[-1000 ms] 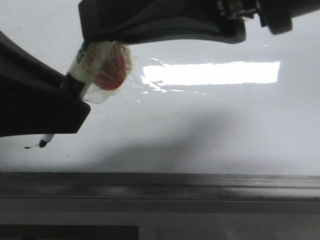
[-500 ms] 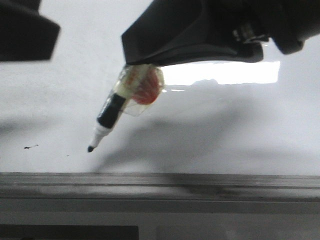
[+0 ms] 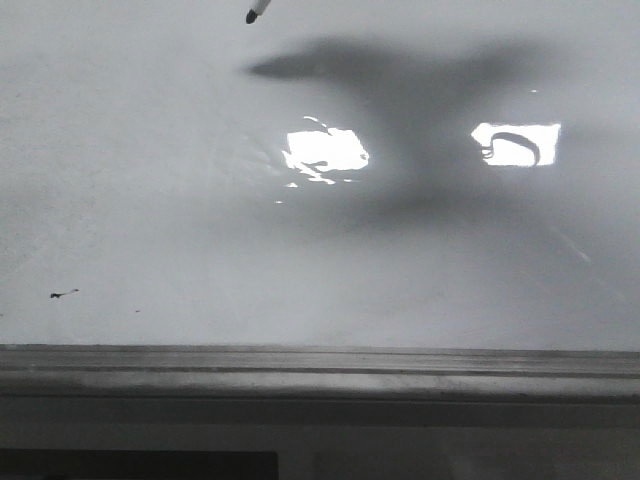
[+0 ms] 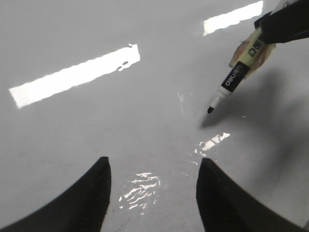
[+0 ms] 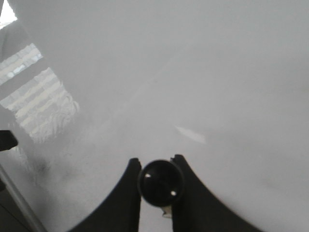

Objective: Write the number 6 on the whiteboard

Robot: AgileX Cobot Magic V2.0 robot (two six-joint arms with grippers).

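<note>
marker tip (image 3: 252,15) above whiteboard (image 3: 180,220), far side | ink speck (image 3: 62,294) front left | frame edge (image 3: 320,372) nearest

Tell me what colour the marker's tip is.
Black, on a white neck; the marker held by the right tool shows best in the left wrist view.

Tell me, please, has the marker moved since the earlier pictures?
Yes. The marker has moved up the whiteboard, away from the small ink speck, toward the far side.

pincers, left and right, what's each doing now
Left pincer: open, holding nothing, above the whiteboard.
Right pincer: closed on the marker, tip just off the board.
</note>
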